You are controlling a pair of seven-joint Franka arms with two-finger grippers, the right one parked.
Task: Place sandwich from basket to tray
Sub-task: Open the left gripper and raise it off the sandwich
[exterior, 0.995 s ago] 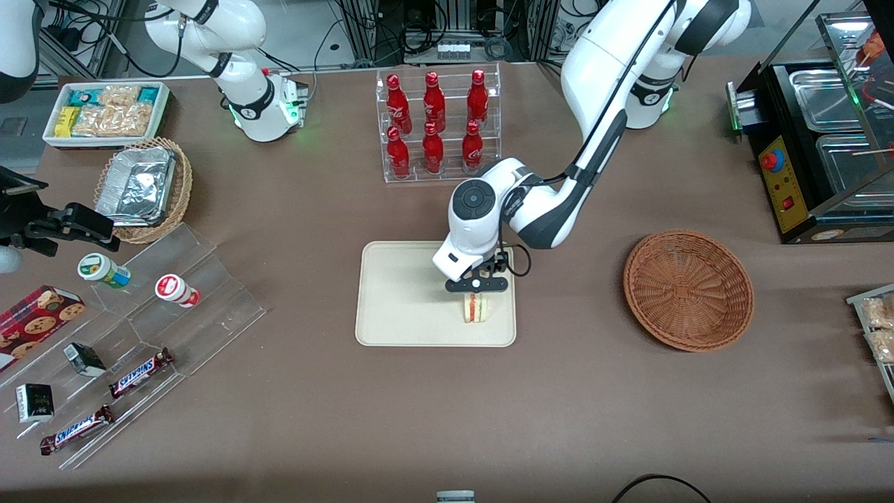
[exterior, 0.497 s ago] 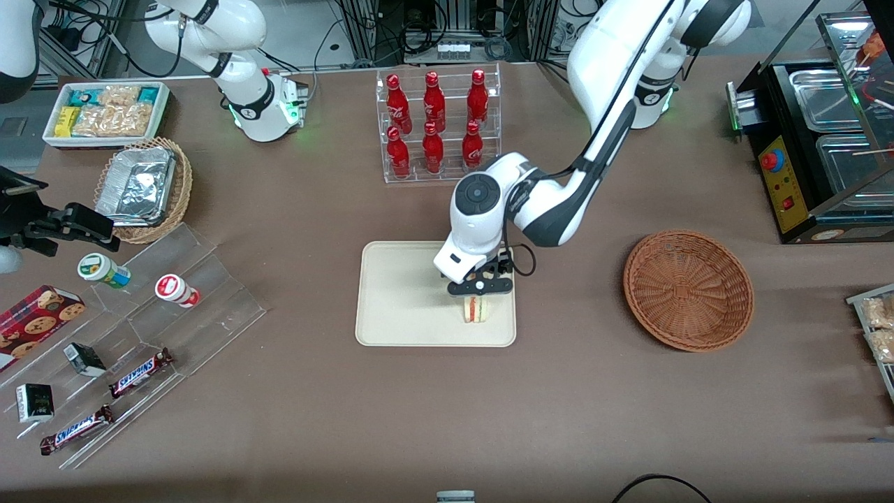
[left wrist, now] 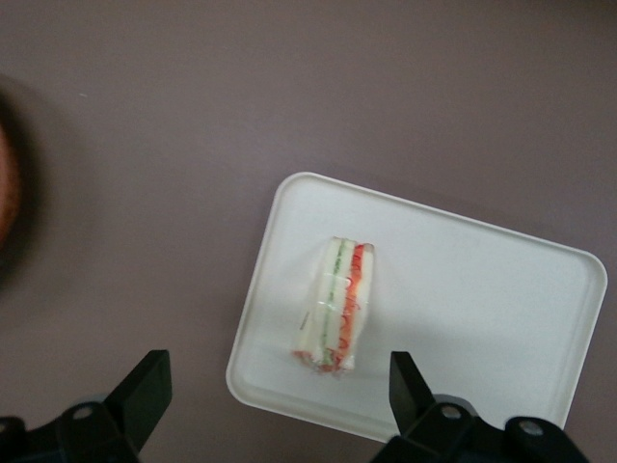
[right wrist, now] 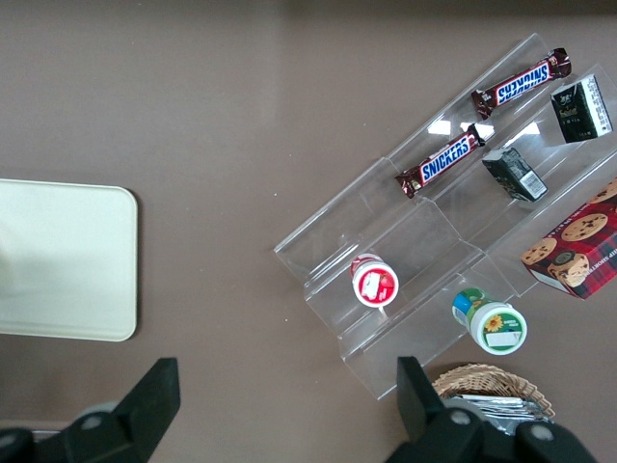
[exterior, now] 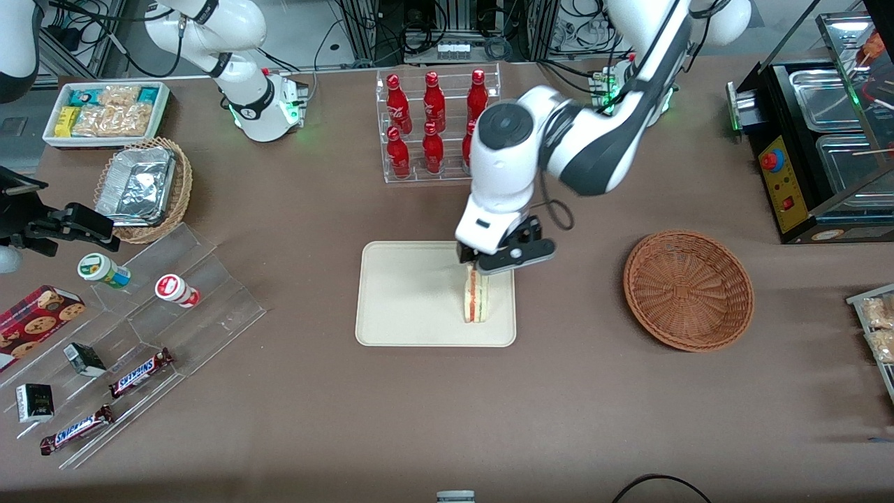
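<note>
The sandwich [exterior: 478,300] [left wrist: 335,305], a pale bread wedge with red, orange and green layers, stands on its edge on the cream tray [exterior: 405,307] [left wrist: 482,289], near the tray's end that faces the basket. My left gripper [exterior: 504,260] [left wrist: 275,391] hangs open well above the sandwich, and its black fingers [left wrist: 145,386] hold nothing. The reddish-brown woven basket [exterior: 688,290] sits empty on the table, toward the working arm's end.
A clear rack of red bottles [exterior: 436,126] stands farther from the front camera than the tray, close to my arm. A clear stepped shelf with snack bars and cups [exterior: 147,335] and a tan basket with a foil container [exterior: 143,188] lie toward the parked arm's end.
My gripper has risen straight up off the sandwich and drawn back toward the bottle rack. The sandwich stays on the tray where it was.
</note>
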